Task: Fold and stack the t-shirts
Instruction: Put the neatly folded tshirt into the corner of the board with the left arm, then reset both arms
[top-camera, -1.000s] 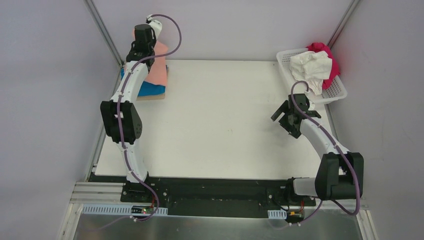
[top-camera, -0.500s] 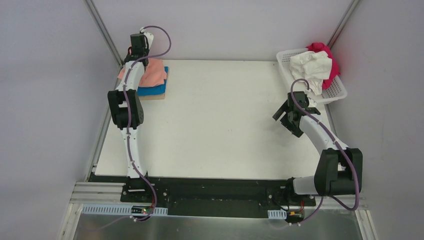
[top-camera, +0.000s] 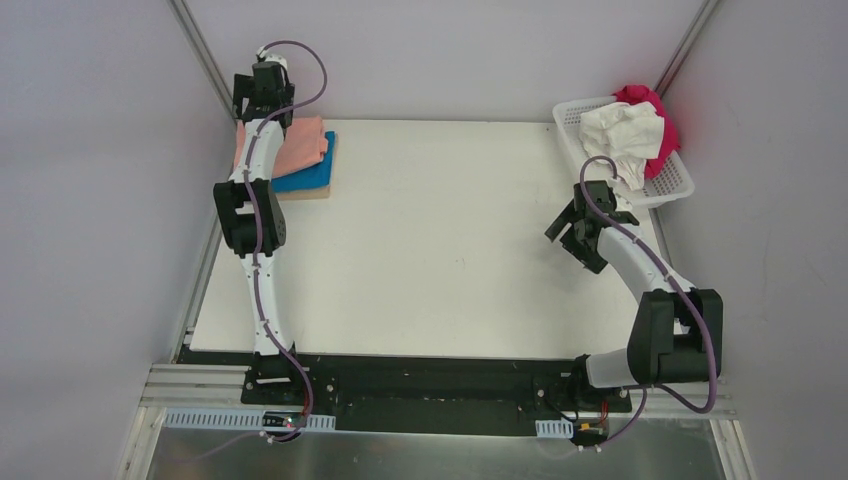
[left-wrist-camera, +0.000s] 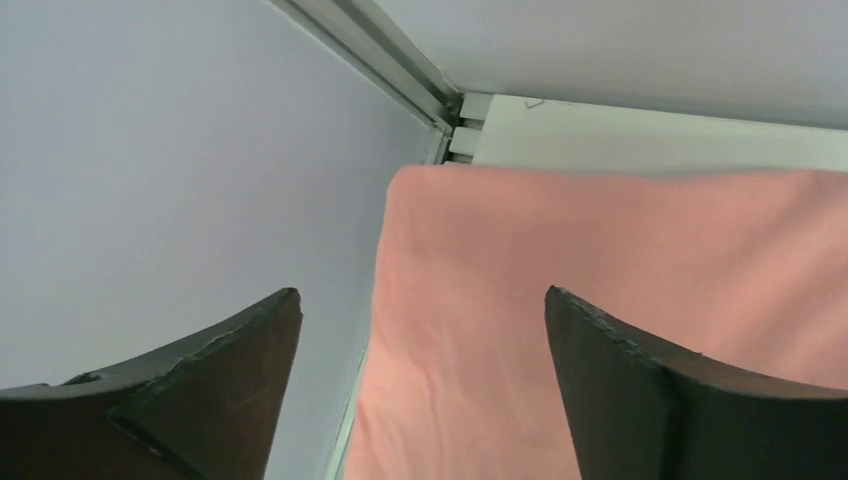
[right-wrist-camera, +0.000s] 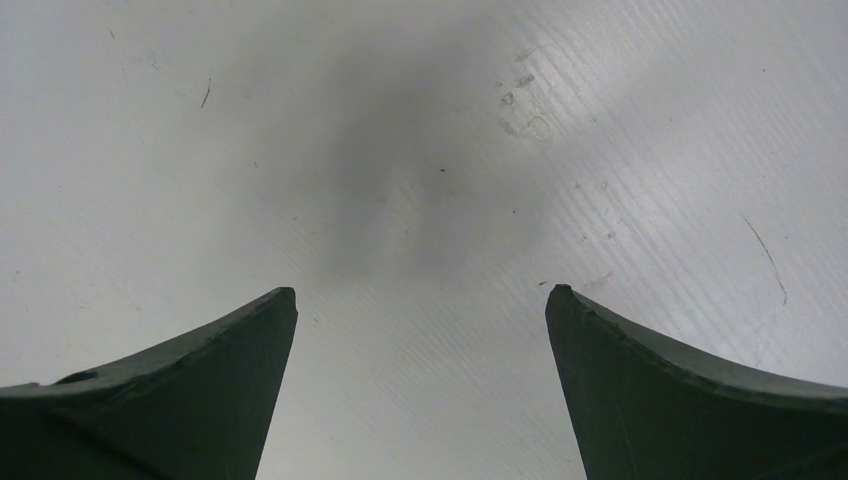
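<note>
Worktop (top-camera: 430, 250): far-left corner has 2 folded shirts, salmon-pink t-shirt (top-camera: 300, 148) atop bright blue t-shirt (top-camera: 310, 180), long axes approx. left-right. Basket (top-camera: 570, 140) at far right holds white t-shirt (top-camera: 620, 130) & magenta t-shirt (top-camera: 660, 120), both crumpled; approx. 2 of 4 done. Left gripper (left-wrist-camera: 420, 291) spread, empty, over the pink; right gripper (right-wrist-camera: 420, 290) spread, empty, above worktop.
</note>
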